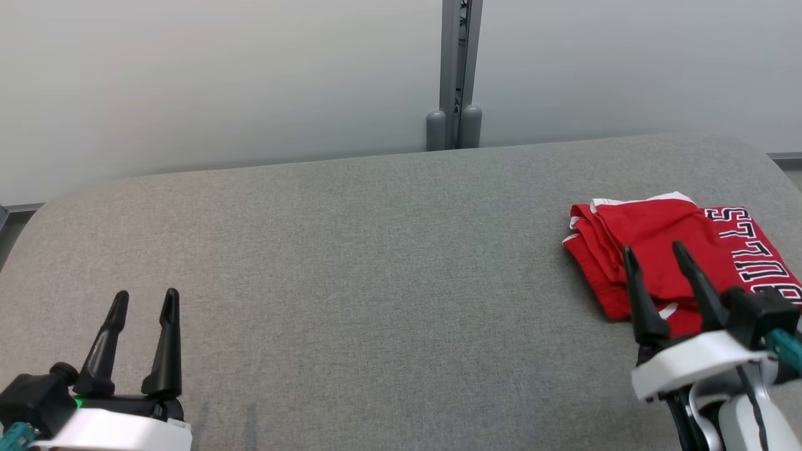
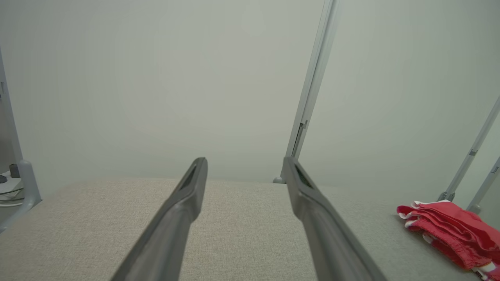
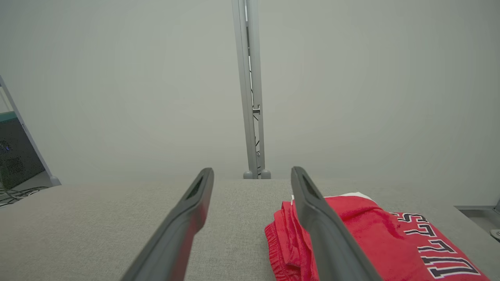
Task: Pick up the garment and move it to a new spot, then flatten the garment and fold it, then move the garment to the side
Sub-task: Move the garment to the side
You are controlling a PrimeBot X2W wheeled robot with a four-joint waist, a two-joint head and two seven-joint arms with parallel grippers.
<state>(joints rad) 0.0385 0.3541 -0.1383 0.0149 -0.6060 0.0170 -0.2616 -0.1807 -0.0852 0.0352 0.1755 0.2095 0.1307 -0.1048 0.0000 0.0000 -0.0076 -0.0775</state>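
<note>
Lower left of head view: dark two-fingered left gripper (image 1: 146,294) over bare grey fabric tabletop (image 1: 376,250), spread wide, holding nothing, probably just parked out of the way. Right edge: red jersey garment (image 1: 651,228) with white trim and black lettering, in a folded stack, apparently set aside per task; right gripper (image 1: 654,249) over its near edge, equally wide, empty. No containers anywhere.
</note>
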